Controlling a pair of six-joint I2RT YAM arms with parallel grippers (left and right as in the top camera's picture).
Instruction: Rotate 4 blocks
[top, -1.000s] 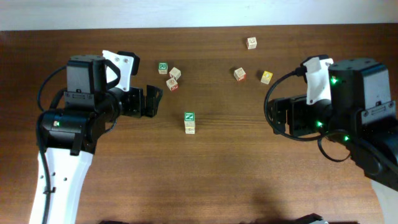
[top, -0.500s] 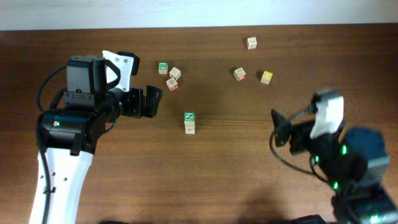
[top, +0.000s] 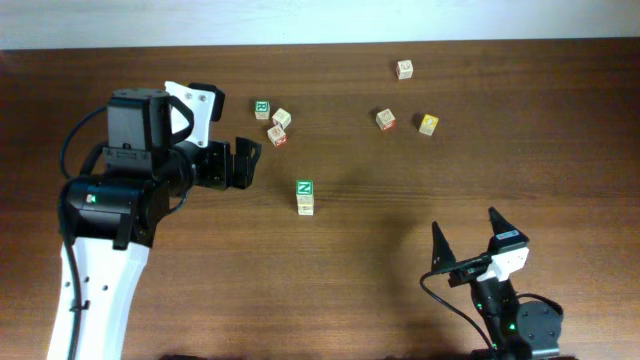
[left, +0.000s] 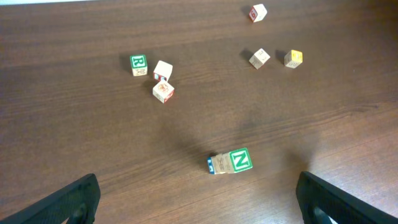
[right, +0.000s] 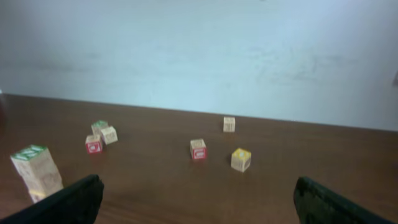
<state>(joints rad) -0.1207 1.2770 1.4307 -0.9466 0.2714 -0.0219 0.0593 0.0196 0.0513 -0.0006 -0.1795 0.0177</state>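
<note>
The block with the green "N" face (top: 305, 187) (left: 239, 160) stands mid-table, N upward; it seems to rest on a pale cube (top: 305, 206) with a blue side. In the right wrist view it is the small stack (right: 36, 171) at the left. Two pale blocks (top: 282, 118) (top: 277, 135) lie at the back left, and two more (top: 385, 119) (top: 404, 68) at the back right. My left gripper (top: 245, 160) (left: 202, 208) hangs open and empty left of the N block. Also open and empty, my right gripper (top: 467, 232) (right: 199, 208) is low at the front right, far from every block.
A green "R" cube (top: 262, 107) sits beside the back-left pair. A yellow-faced cube (top: 428, 124) (right: 241, 159) lies next to the back-right blocks. The dark wooden table (top: 180, 290) ends at a pale wall along the back.
My right arm has swung from mid-right of the table down to the front edge, and it now sits low. The left arm and all the blocks have stayed put.
</note>
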